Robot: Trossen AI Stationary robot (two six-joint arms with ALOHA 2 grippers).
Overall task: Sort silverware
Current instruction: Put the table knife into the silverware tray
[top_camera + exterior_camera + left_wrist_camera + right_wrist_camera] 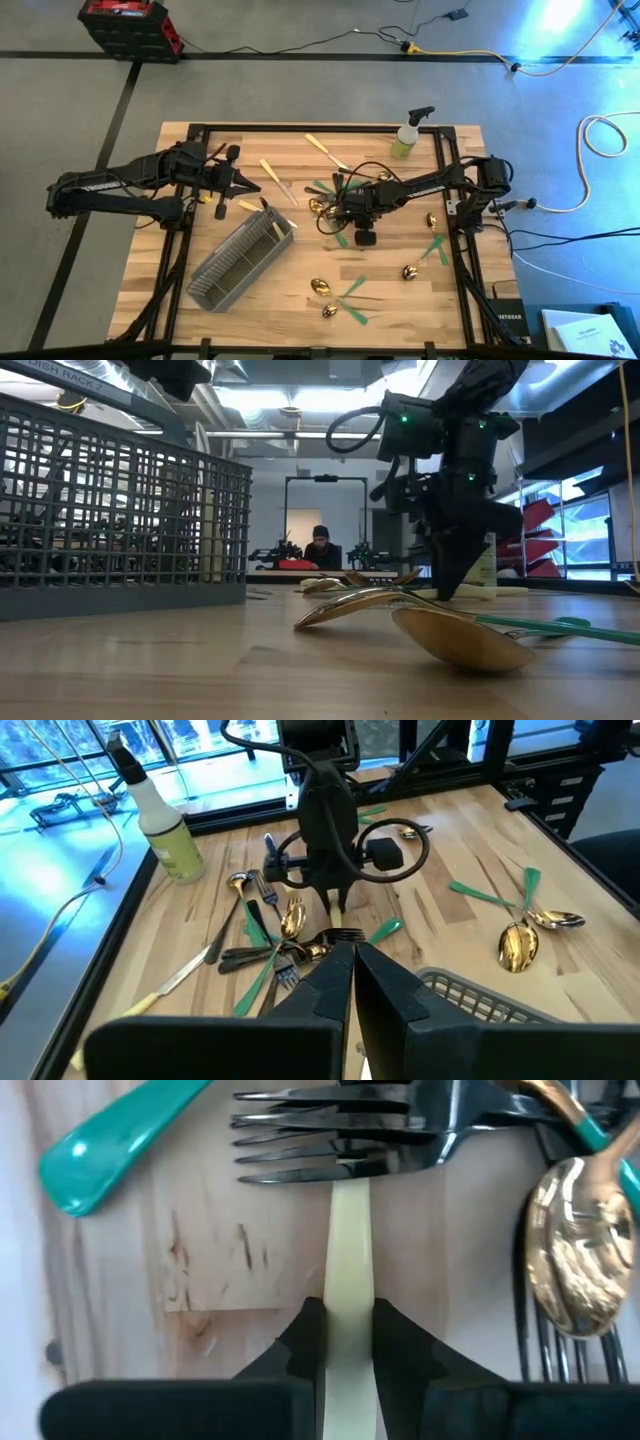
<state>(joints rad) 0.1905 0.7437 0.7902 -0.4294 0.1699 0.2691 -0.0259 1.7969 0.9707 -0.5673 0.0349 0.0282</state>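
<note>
The right gripper (346,1342) has its 2 fingers pinched on the cream handle (348,1250) of a knife lying flat on the wooden table (400,310), in the silverware pile (335,205) right of the mesh caddy (240,260). The knife looks light, stiff and slippery; mid-handle seems the safest hold. The left gripper (352,982) hovers shut and empty above the caddy. In the low view, "DISH RACK 2" is readable on the left arm.

wire-mesh caddy (238,262), spray bottle (407,136), wooden table (180,160), seated person (320,548)
</note>
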